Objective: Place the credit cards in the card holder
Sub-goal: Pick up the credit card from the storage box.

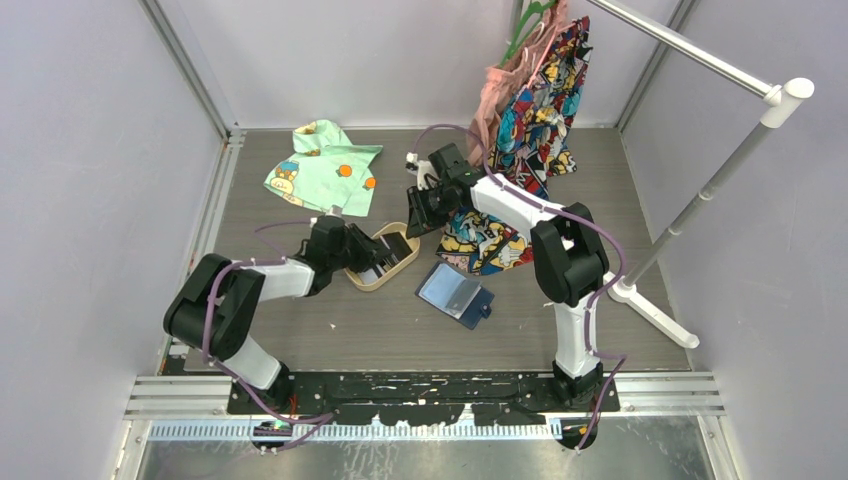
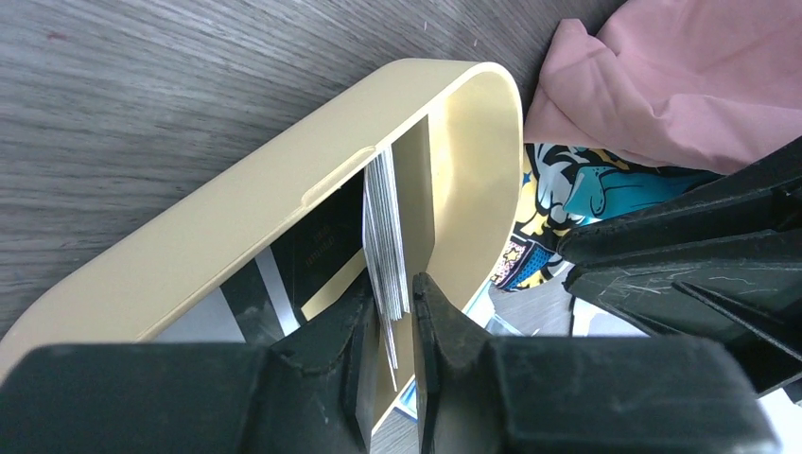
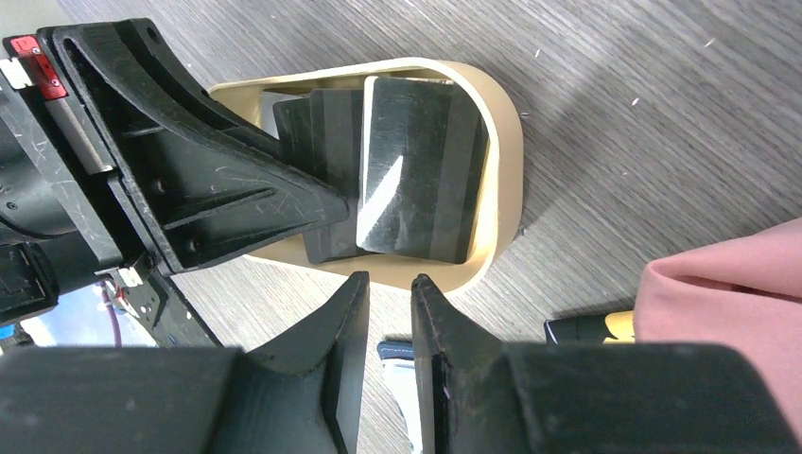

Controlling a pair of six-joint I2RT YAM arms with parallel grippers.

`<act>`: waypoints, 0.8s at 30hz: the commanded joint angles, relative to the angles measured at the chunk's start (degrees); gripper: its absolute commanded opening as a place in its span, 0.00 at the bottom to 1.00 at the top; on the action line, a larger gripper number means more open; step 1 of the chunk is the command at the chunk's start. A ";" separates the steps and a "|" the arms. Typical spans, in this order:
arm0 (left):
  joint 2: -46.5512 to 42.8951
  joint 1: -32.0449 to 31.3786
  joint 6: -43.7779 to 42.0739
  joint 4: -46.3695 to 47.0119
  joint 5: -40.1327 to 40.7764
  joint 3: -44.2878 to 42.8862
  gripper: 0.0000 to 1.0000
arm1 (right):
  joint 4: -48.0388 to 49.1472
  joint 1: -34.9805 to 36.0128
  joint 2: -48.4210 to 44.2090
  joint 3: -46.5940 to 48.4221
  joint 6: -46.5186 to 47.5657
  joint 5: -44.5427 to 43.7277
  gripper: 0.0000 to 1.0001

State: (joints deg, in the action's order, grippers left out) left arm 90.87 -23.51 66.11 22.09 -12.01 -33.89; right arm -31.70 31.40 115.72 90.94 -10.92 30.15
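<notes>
Far left on the grey wood-grain tabletop point(image 1: 300, 320): pale green kids' shirt with cartoon patches point(image 1: 322, 165), lying flat, well apart from the rest.

Next over, left fingers point(image 1: 374, 262) dipped down into the near end of the tan oval plastic tray point(image 1: 372, 284). Inside that tray, the credit cards point(image 2: 386, 236): thin dark plastic rectangles with pale stripes, a few flat on the bottom, a small stack standing on edge. Left fingers sitting tight on either side of that upright stack, barely any gap. Honestly can't tell from the wrist view whether really squeezing or just flanking. From the other wrist view, one glossy dark-striped card tilted up toward the tray's rounded far end.

Right fingers point(image 1: 416, 215) hovering just past that far end, parted only a sliver, holding nothing, touching nothing.

A bit further right and nearer the arm bases: small navy-blue leather-like card holder point(image 1: 455, 290), lying open on the tabletop just beside the tray, pale blue-grey glossy pockets facing up.

Behind it, bright cartoon-print garment point(image 1: 495, 245) bunched on the tabletop, more of the same print hanging at the back next to a pink garment point(image 1: 497, 90) under a green hanger point(image 1: 528, 25).

Far right, white metal clothes rack point(image 1: 700, 200), foot resting on the tabletop.
</notes>
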 commanded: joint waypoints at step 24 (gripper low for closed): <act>-5.89 0.74 0.09 -2.19 2.16 1.97 0.16 | 1.27 0.26 -4.58 0.04 0.24 0.96 0.29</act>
State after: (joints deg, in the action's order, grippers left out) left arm 87.81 -23.11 66.11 19.77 -10.90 -31.99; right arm -31.73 31.40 115.70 90.89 -10.92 30.15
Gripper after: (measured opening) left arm 0.159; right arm 0.290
